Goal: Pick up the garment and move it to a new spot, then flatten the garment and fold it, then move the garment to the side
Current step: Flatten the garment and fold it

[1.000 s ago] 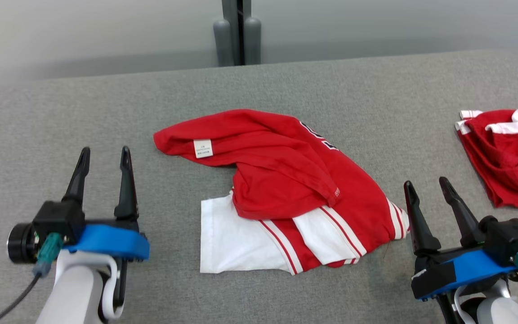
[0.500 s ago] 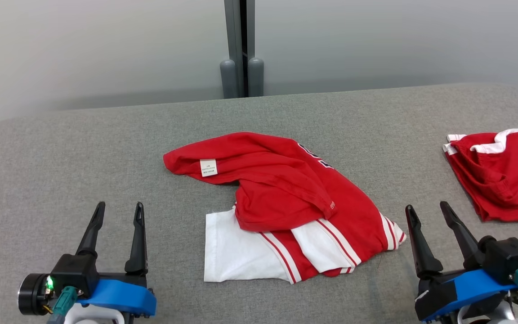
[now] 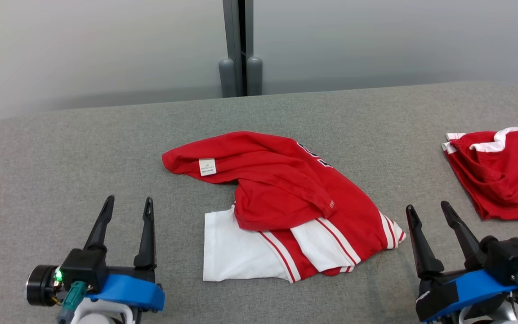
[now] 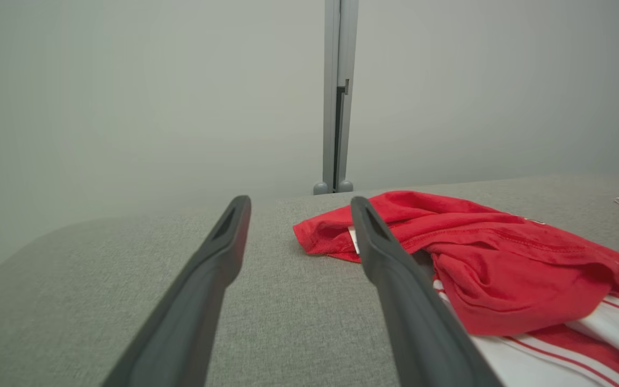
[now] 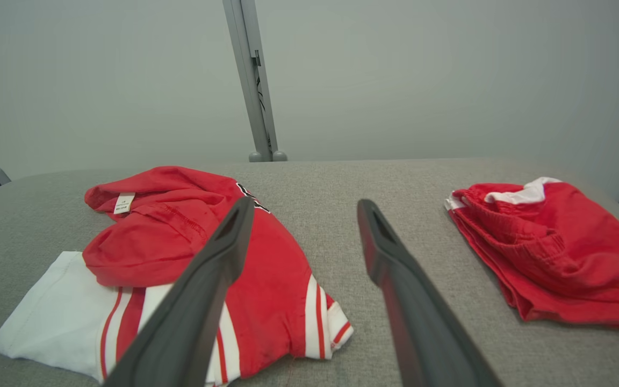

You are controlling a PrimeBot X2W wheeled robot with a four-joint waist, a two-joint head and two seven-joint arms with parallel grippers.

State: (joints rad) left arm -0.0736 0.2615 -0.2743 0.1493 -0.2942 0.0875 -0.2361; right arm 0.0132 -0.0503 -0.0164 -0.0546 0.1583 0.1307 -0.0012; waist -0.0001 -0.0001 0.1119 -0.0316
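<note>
A crumpled red garment [image 3: 286, 198] with white panels and red-and-white stripes lies in the middle of the grey table [image 3: 83, 148]; a small white label faces up near its far left corner. It also appears in the left wrist view [image 4: 503, 258] and the right wrist view [image 5: 180, 242]. My left gripper [image 3: 127, 204] stands open at the lower left, well clear of the cloth, with nothing between its fingers. My right gripper [image 3: 429, 211] stands open at the lower right, just past the garment's striped right corner, also empty.
A second red piece of clothing [image 3: 502, 175] with white trim lies at the table's right edge, also seen in the right wrist view [image 5: 556, 252]. A grey post [image 3: 240, 49] rises behind the table against a pale wall.
The head camera tilted up, so the whole scene sits lower in the picture. The left gripper has edged right, a little closer to the garment. The garment lies as before.
</note>
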